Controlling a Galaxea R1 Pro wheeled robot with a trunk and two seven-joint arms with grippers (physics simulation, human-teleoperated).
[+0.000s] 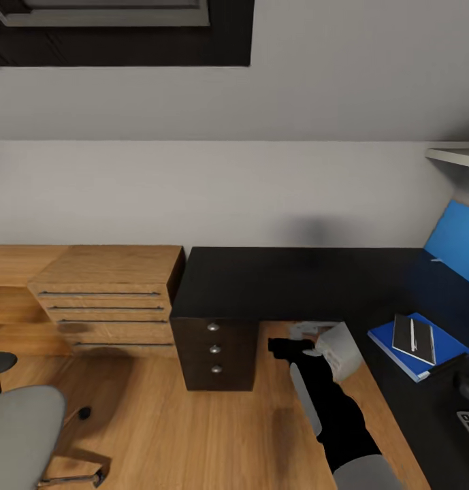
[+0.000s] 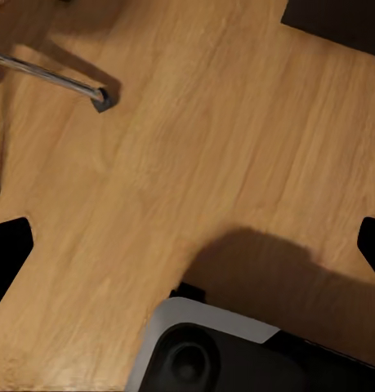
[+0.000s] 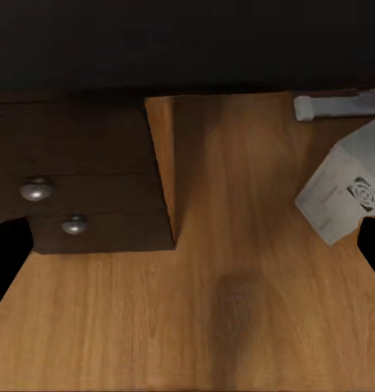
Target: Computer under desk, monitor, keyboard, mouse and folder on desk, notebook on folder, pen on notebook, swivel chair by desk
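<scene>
**Reaching for the computer at the table's inner corner**

Nudging comes next, I judge: the right gripper hangs high over the floor with the computer tilted just beside it, half out from the table. Push it squarely so it slides under without tipping. Both sets of jaws stand spread and empty. Beyond the right jaws, the folder carries the notebook and pen. The right wrist view adds the computer's vent grille; the left wrist view catches the swivel chair base.
</scene>
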